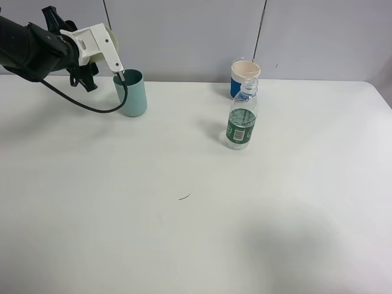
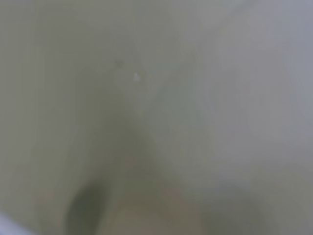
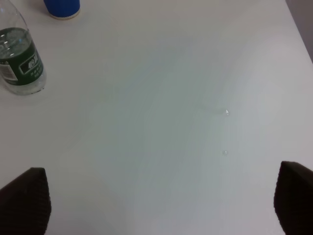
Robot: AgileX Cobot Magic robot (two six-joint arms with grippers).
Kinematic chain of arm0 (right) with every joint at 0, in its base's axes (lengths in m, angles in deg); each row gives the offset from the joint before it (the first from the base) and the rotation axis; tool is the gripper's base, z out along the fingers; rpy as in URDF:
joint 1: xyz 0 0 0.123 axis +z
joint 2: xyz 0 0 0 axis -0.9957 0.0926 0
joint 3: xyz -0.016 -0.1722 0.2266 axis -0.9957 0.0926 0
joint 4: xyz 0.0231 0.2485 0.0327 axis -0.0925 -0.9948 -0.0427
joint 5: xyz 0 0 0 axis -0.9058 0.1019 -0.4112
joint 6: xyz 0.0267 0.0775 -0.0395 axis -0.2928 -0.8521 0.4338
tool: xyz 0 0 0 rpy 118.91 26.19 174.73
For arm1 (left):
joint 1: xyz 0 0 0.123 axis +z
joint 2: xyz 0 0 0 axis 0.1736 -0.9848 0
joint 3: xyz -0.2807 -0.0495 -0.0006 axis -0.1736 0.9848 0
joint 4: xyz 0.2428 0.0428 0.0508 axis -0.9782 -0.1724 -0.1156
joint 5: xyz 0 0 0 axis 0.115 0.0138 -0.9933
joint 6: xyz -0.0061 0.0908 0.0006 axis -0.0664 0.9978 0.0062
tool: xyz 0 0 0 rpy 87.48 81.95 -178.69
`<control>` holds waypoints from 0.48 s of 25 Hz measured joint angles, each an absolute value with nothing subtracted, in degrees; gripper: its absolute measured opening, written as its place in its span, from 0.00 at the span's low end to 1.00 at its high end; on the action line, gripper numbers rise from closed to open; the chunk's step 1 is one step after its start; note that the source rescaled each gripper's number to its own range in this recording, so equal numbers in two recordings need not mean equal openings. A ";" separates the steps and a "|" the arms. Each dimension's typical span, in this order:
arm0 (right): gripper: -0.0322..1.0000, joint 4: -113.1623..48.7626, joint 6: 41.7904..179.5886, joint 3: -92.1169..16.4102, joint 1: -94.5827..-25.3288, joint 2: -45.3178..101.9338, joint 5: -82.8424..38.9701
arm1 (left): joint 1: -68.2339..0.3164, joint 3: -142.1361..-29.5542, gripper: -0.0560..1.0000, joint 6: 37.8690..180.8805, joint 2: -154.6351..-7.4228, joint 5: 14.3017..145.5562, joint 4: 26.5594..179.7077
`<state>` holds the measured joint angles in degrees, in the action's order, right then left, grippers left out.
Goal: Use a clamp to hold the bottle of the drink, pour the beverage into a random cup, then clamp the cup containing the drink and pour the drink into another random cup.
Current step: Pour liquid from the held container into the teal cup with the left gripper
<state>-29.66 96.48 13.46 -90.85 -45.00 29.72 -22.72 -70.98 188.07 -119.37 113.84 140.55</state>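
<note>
Dark fingertips (image 3: 27, 200) of the right gripper (image 3: 157, 196) stand wide apart over bare table (image 3: 161, 122). Beyond them the bottle (image 1: 242, 122) stands upright near the far edge's middle, the blue cup (image 1: 244, 78) just behind it. Toward the far left corner, the left gripper (image 1: 121, 76) is held up beside the green cup (image 1: 133, 97); whether it grips cannot be told, as its wrist view is blurred.

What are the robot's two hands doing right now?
Left gripper: held up beside the teal cup; grip cannot be told.
Right gripper: open, empty.
</note>
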 joint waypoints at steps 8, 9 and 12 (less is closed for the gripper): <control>0.83 -29.66 96.48 13.46 -90.85 -45.00 29.72 | -22.72 -70.98 0.09 189.37 -119.37 113.88 138.89; 0.83 -29.66 96.48 13.46 -90.85 -45.00 29.72 | -22.72 -70.98 0.09 189.49 -119.37 113.94 138.72; 0.83 -29.66 96.48 13.46 -90.85 -45.00 29.72 | -22.72 -70.98 0.09 189.73 -119.37 114.26 138.60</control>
<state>-29.66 96.48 13.46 -90.85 -45.00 29.72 -22.72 -70.98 189.73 -119.37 114.26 138.60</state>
